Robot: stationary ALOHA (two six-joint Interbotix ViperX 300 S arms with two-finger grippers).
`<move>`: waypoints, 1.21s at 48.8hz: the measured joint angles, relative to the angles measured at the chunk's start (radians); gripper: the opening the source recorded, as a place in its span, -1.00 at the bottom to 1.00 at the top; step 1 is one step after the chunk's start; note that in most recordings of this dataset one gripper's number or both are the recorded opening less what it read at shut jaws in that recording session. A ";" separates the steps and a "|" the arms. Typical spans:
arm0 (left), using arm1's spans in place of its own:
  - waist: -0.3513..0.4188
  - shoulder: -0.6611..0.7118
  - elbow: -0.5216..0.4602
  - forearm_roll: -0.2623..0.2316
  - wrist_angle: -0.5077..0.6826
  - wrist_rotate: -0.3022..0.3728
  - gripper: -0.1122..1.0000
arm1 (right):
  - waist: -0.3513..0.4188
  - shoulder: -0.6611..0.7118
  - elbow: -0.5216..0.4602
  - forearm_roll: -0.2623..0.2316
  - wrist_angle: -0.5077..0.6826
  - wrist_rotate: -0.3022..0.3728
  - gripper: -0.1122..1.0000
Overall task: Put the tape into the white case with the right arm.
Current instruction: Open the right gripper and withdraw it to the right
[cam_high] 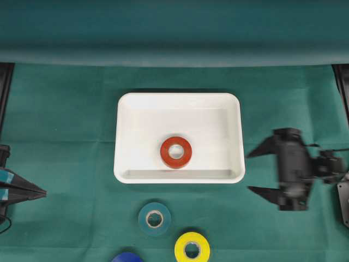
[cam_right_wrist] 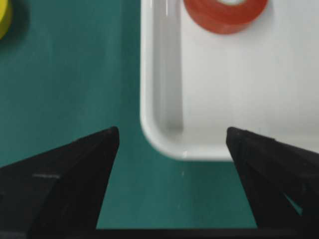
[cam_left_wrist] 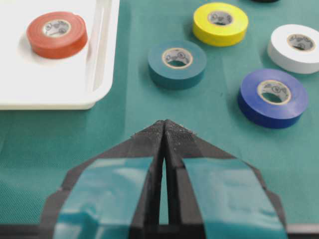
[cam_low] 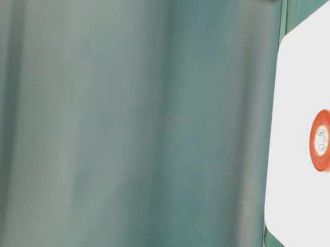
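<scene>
Broadly, a green cloth point(cam_high: 65, 109) covers the whole table and rises as a backdrop at the far edge. On it, in the middle of the overhead view, sits the white case point(cam_high: 136, 114), its long sides running left to right.

To the right of the case, clear of its rim, is the right arm's gripper point(cam_high: 257, 172), blurred in the overhead view. Its two pointed black fingers point(cam_right_wrist: 79, 169) stand spread wide apart with nothing between them, so this claw is released. In its wrist view the tips frame a rounded corner of the case, with green cloth showing between the fingertips and the rim.

At the left edge of the overhead view rests the left gripper point(cam_high: 41, 192), the one with light-blue strips on its fingers. Its fingers are pressed together tip to tip, clenched on nothing, and it is well apart from the case.

The red tape point(cam_high: 175, 152) lies flat inside the case, near the middle of the front wall but not touching it. It is well apart from the right claw, with the case's right-hand floor and rim between them.

Outside the case, on the cloth in front of it, lie five loose rolls: a teal roll point(cam_high: 154, 219) just before the front rim, a yellow roll point(cam_high: 192, 248), a blue roll, a white roll and a black roll.
</scene>
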 measured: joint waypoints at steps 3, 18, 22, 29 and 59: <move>0.000 0.000 0.000 0.000 0.000 0.000 -0.80 | -0.002 -0.078 0.052 0.000 -0.021 0.011 0.37; 0.000 0.000 0.000 0.002 0.000 0.000 -0.80 | 0.000 -0.268 0.167 0.000 -0.029 0.041 0.37; 0.000 0.000 0.000 0.000 0.000 0.000 -0.80 | 0.000 -0.270 0.172 0.000 -0.021 0.043 0.37; 0.000 0.000 0.000 0.000 0.000 0.000 -0.80 | 0.009 -0.272 0.178 0.000 -0.018 0.041 0.37; 0.002 0.000 0.000 0.002 0.000 0.000 -0.80 | 0.305 -0.278 0.210 0.000 -0.020 0.046 0.37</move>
